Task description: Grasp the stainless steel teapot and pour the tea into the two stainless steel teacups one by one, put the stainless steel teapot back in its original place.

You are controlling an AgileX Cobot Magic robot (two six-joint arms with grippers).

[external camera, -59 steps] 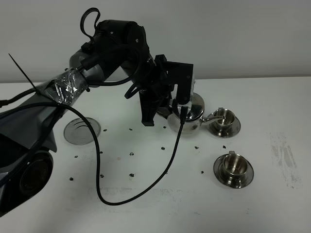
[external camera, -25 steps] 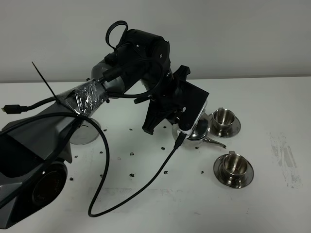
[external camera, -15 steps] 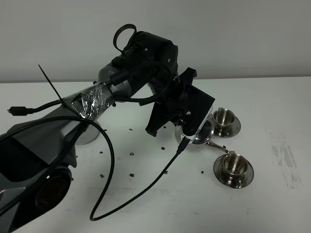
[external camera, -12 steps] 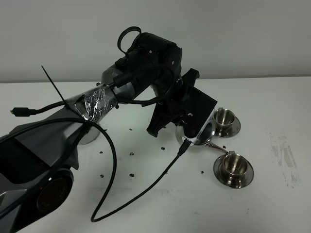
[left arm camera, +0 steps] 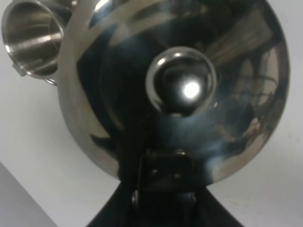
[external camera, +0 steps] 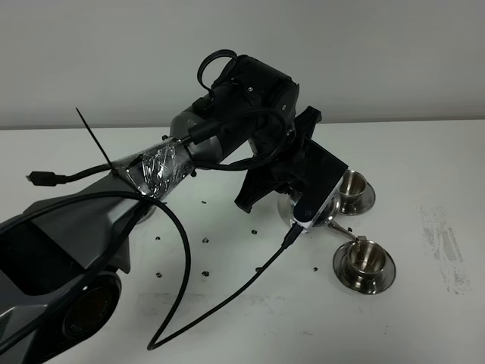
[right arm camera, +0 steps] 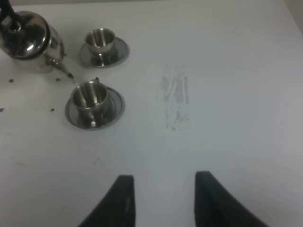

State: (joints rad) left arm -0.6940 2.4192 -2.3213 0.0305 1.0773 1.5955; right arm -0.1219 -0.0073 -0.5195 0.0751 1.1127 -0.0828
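Left jaws gripping teapot (left arm camera: 180, 90), right wrist shows spout (right arm camera: 59, 66)

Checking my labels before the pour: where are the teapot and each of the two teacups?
teapot (right arm camera: 29, 45), right wrist view, its shiny body.
teacup nearest the spout (right arm camera: 89, 97), right wrist view, its bowl.
other teacup (right arm camera: 100, 39), right wrist view, its bowl.

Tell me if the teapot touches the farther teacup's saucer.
Apart. The right wrist view shows a strip of table between the teapot and that saucer.
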